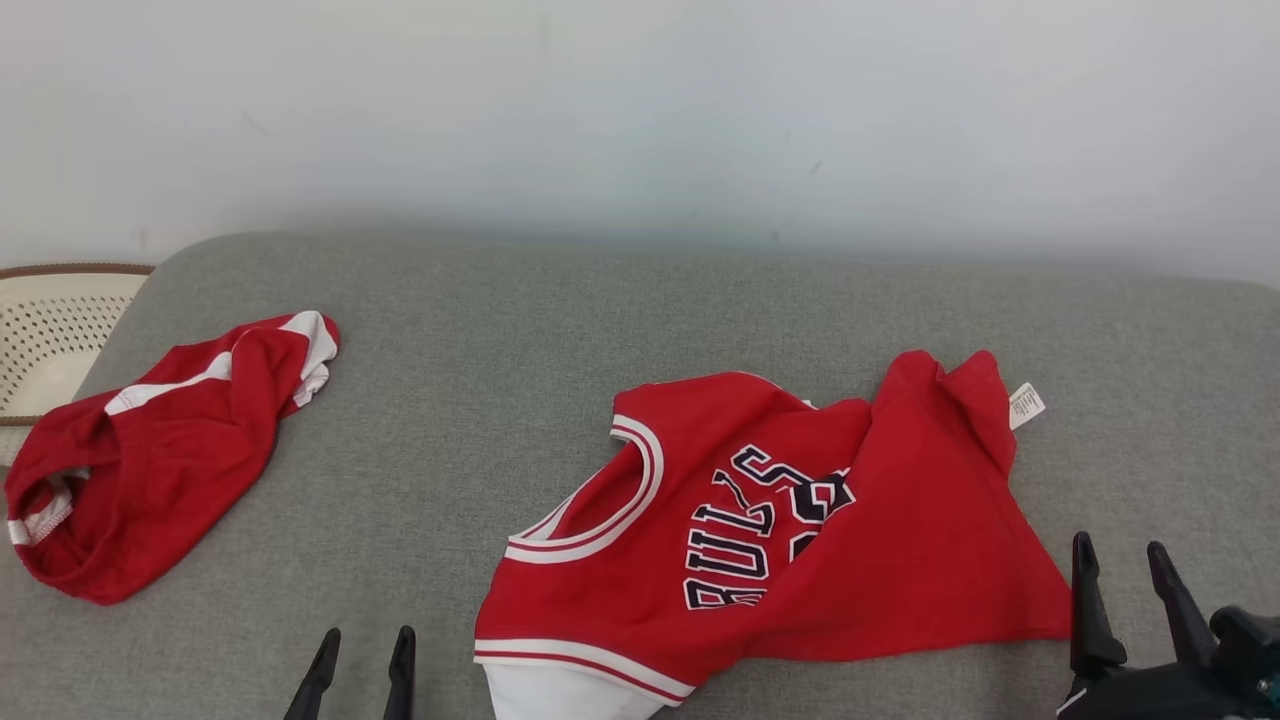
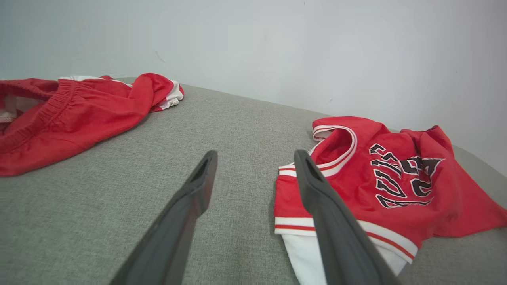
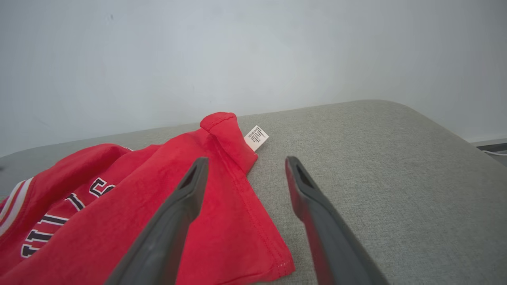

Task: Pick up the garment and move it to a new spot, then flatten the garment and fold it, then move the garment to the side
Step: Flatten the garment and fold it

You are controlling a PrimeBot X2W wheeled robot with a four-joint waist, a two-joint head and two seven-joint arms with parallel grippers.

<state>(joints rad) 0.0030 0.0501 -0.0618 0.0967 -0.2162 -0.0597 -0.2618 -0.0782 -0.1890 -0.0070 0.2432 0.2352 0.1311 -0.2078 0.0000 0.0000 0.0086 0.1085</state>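
The garment, a red jersey [image 1: 900, 520] with white trim and dark "BULLS" lettering, lies crumpled on the grey cushion, its right half folded over the print. A white label [image 1: 1027, 405] sticks out at its far right corner. My right gripper [image 1: 1120, 545] stands open just right of the jersey's lower right hem, holding nothing. In the right wrist view the open right gripper [image 3: 246, 159] straddles the jersey [image 3: 119, 190] edge. My left gripper [image 1: 367, 635] is open at the bottom, left of the jersey. In the left wrist view the left gripper [image 2: 255, 154] is empty beside the jersey [image 2: 447, 198].
Red shorts [image 1: 160, 460] with white stripes lie bunched at the cushion's left end, also the shorts [image 2: 79, 114] at upper left. A perforated cream basket [image 1: 60, 320] sits past the left edge. Bare grey cushion [image 1: 500, 350] lies between the two garments. A pale wall stands behind.
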